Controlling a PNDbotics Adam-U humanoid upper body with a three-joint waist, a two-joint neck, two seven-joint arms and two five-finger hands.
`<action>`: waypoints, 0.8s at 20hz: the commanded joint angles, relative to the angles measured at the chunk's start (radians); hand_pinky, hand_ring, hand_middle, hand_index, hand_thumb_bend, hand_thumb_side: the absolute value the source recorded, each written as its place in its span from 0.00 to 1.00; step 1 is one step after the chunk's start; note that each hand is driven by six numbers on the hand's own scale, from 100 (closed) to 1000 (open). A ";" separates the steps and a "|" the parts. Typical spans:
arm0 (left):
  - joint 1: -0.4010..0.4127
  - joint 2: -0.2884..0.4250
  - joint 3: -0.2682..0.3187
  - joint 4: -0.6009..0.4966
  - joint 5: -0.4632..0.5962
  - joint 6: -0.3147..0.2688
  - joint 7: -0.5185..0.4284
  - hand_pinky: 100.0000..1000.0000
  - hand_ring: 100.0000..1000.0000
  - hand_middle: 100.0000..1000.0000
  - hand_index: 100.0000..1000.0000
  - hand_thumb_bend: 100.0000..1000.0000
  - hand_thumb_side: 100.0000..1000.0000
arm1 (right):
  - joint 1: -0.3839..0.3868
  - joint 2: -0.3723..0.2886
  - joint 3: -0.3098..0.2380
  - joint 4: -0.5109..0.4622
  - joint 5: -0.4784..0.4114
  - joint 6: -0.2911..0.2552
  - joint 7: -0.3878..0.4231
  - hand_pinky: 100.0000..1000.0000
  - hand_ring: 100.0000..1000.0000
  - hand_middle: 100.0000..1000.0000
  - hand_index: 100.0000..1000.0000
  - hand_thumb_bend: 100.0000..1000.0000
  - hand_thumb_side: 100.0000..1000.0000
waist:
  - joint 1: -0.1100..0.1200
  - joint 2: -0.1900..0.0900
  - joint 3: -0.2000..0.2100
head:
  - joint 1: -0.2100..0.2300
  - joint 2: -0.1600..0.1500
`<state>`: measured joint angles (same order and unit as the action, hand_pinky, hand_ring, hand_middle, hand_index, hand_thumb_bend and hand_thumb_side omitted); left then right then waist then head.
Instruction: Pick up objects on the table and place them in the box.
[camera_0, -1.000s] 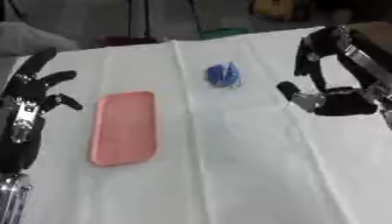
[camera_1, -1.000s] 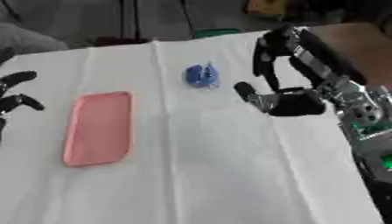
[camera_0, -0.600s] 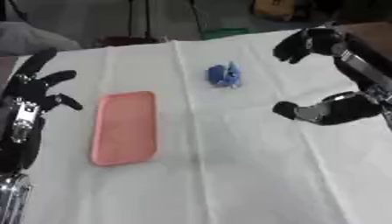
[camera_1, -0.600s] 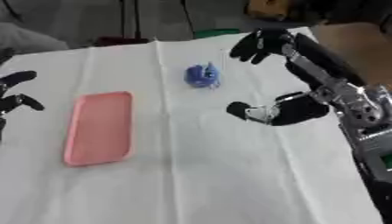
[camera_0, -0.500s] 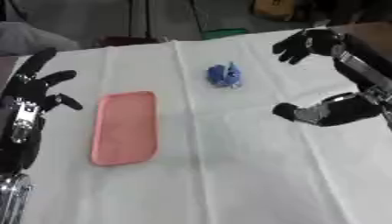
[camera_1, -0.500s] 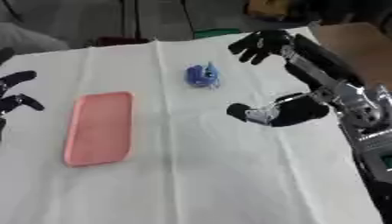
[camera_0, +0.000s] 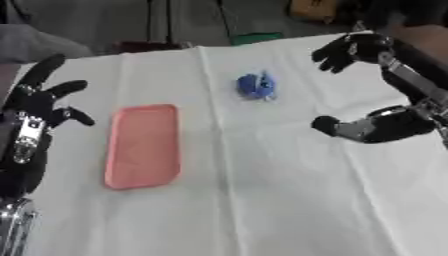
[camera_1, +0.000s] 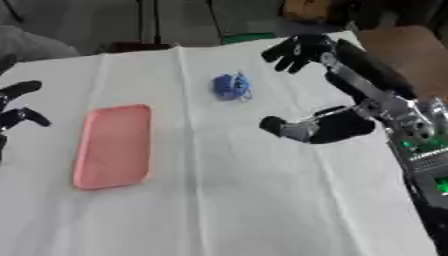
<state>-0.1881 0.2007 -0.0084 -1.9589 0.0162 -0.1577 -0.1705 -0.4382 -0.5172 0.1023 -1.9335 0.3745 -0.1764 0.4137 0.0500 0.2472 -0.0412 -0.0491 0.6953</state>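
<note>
Since a second ago the right robot hand (camera_1: 297, 51) has stayed high over the white-clothed surface (camera_0: 262, 200), hovering beyond and to the right of the blue object (camera_0: 257, 86), its fingers spread and slightly curled, holding nothing. The blue object, small and crumpled-looking, lies where it was on the surface, apart from that hand. Well to the left of it, the flat pink tray-like piece (camera_0: 143, 145) has not moved. Farther left still, the left robot hand (camera_0: 39, 102) stays open, fingers up, empty. No writing or brand can be read anywhere.
</note>
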 joint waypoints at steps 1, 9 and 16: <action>-0.004 0.006 0.003 -0.011 0.000 -0.001 -0.003 0.47 0.82 0.97 0.97 0.06 0.76 | -0.008 -0.014 -0.008 -0.011 0.008 0.004 -0.003 0.64 0.69 0.72 0.84 0.46 0.29 | -0.005 -0.020 0.001 | 0.002 0.006; -0.005 0.007 0.002 -0.010 0.000 -0.001 -0.005 0.47 0.82 0.97 0.97 0.06 0.76 | -0.046 -0.092 0.012 0.026 0.035 -0.020 0.017 0.68 0.72 0.74 0.85 0.44 0.35 | -0.010 -0.022 0.008 | -0.002 0.005; -0.013 0.014 -0.008 -0.014 0.000 -0.002 -0.020 0.47 0.82 0.97 0.97 0.05 0.76 | -0.195 -0.238 0.058 0.247 -0.031 -0.092 0.108 0.71 0.74 0.73 0.85 0.38 0.49 | -0.017 -0.010 0.041 | -0.028 -0.001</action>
<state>-0.1927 0.2008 -0.0154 -1.9589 0.0162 -0.1587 -0.1850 -0.6155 -0.7077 0.1613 -1.7187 0.3627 -0.2564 0.5064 0.0366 0.2506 0.0029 -0.0721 0.6951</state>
